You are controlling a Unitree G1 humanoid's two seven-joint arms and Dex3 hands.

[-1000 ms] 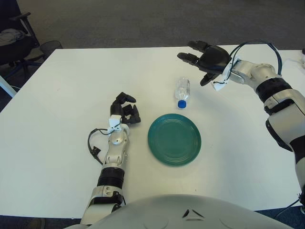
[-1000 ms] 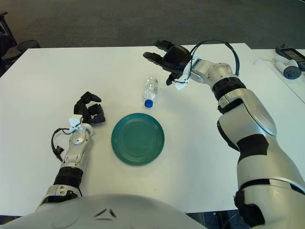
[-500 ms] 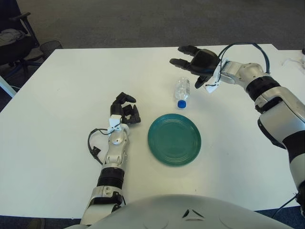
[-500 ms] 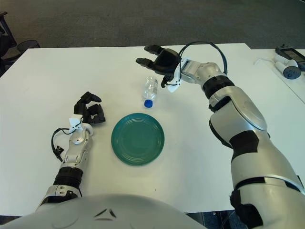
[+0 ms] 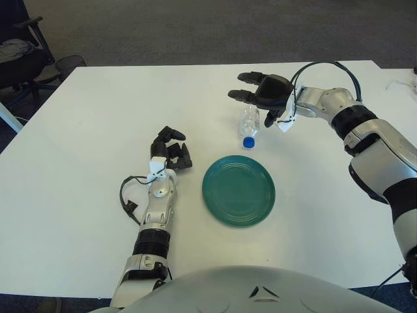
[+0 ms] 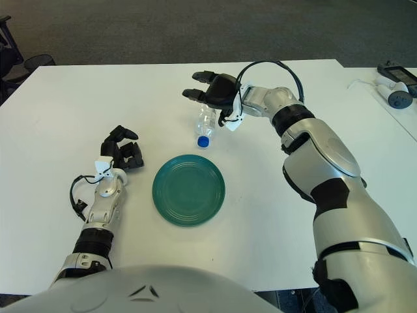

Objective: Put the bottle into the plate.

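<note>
A clear plastic bottle [image 5: 249, 124] with a blue cap lies on its side on the white table, cap toward me, just beyond the green plate [image 5: 238, 190]. My right hand [image 5: 259, 96] hovers over the bottle's far end with fingers spread, holding nothing. My left hand [image 5: 171, 152] rests on the table left of the plate, fingers curled, empty. The plate is empty.
The white table [image 5: 78, 150] stretches wide around the plate. A dark office chair [image 5: 19, 55] stands off the far left corner. A small device [image 6: 394, 81] with a cable lies at the far right edge.
My right hand has moved left and down from the far right of the bottle to just above its far end. The bottle, plate and left hand have not moved.
</note>
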